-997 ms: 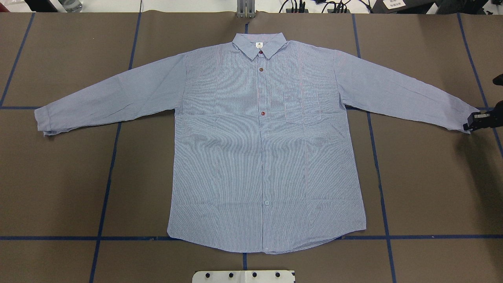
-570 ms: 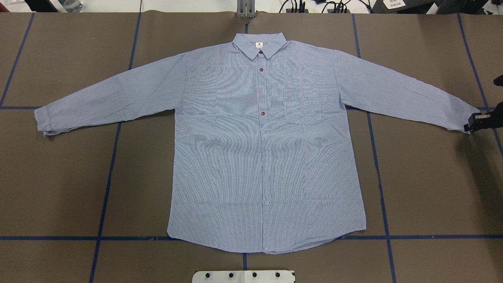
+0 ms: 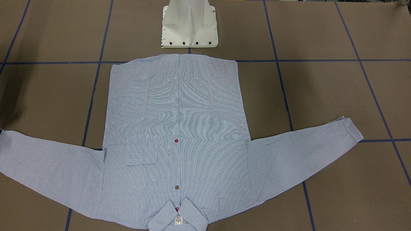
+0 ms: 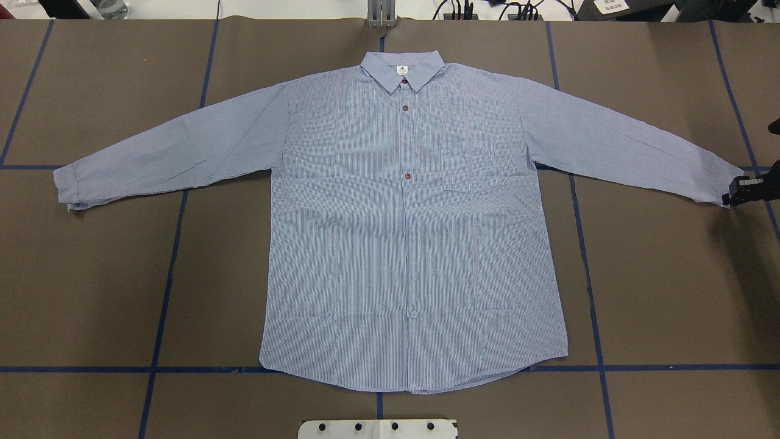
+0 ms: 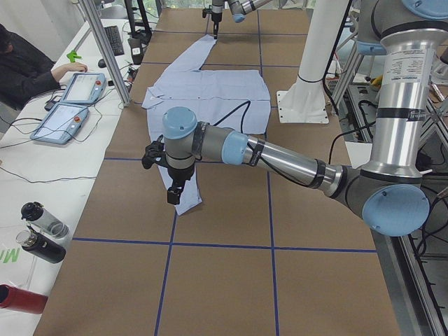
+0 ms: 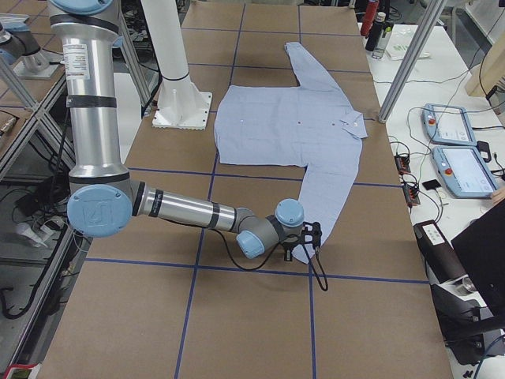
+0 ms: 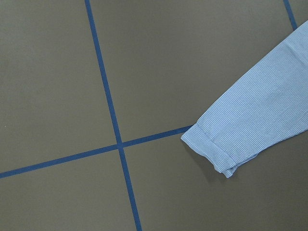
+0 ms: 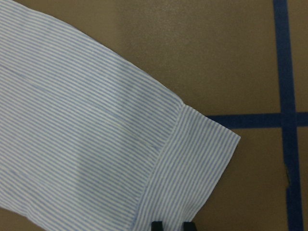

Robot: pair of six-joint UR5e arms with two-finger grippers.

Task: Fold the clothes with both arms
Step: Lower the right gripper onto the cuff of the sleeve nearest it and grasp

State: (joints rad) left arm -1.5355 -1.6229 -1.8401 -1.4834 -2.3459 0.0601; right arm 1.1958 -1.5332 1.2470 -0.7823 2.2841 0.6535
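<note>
The right end effector [image 8: 173, 225] is mostly cut off by the wrist view's bottom edge.

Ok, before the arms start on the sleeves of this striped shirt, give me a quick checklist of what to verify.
1. Light blue striped button-up shirt flat, front up, buttoned: ok.
2. Both sleeves spread out and unfolded: ok.
3. Right gripper at the edge of its cuff, fingertips apart: ok.
4. Left gripper lined up on the other cuff: not ok. The left wrist view shows that cuff off to one side, with no fingertips at it.
5. Left gripper open: cannot tell.
</note>
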